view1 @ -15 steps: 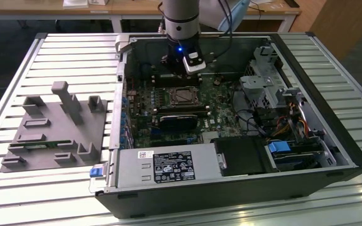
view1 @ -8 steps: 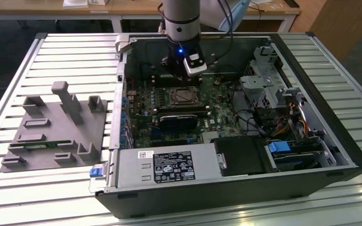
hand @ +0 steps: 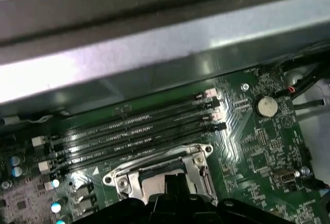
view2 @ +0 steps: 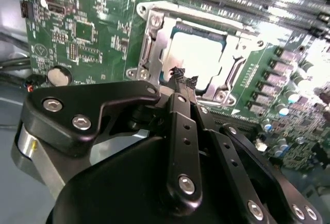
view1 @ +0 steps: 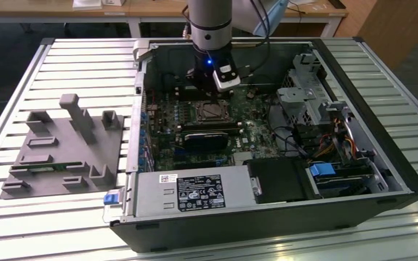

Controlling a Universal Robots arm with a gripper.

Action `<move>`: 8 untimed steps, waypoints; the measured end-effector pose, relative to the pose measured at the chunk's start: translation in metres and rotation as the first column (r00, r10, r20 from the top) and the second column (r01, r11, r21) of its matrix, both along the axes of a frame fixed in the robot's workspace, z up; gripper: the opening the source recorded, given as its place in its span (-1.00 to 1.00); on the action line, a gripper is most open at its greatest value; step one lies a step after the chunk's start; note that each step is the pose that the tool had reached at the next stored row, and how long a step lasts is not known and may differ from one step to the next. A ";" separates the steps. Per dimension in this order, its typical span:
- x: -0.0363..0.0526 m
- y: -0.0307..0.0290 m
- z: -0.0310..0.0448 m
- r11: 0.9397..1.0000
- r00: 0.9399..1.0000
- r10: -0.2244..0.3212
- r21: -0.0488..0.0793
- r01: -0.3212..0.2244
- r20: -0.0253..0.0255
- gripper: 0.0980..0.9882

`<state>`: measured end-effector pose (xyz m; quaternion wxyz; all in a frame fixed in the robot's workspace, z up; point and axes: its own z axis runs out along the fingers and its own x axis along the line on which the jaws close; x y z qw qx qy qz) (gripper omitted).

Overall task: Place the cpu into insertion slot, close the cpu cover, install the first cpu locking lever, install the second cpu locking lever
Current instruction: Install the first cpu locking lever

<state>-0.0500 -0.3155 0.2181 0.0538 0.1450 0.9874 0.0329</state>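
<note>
The cpu [view2: 198, 54] lies flat in the insertion slot [view1: 210, 110] on the green board, its silvery top bright. The cpu cover [view2: 154, 44] lies down around it as a silver frame, also seen in the first wrist view [hand: 198, 165]. A thin metal lever [view2: 234, 72] runs along one side of the socket. My gripper [view2: 181, 75] hangs just over the socket's edge with its two black fingertips pressed together and nothing between them. In the exterior view the gripper [view1: 207, 92] stands inside the open computer case, right above the socket.
Long black memory slots [hand: 134, 131] run beside the socket. A black rounded block [view1: 205, 138] sits next to it, with a coin battery [view2: 59, 74] nearby. The case walls, a power supply [view1: 191, 193] and a drive cage [view1: 307, 92] hem in the board. A grey fixture [view1: 63, 147] lies outside.
</note>
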 end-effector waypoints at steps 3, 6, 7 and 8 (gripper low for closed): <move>0.0000 -0.0025 0.0008 1.000 1.000 0.002 -0.014 -0.002 0.000 -0.98; 0.0000 -0.0049 0.0028 1.000 1.000 0.002 -0.019 -0.002 0.000 -0.98; 0.0000 -0.0053 0.0043 1.000 1.000 0.003 -0.019 -0.003 0.000 -0.98; 0.0000 -0.0057 0.0061 1.000 1.000 0.003 -0.019 -0.003 0.000 -0.98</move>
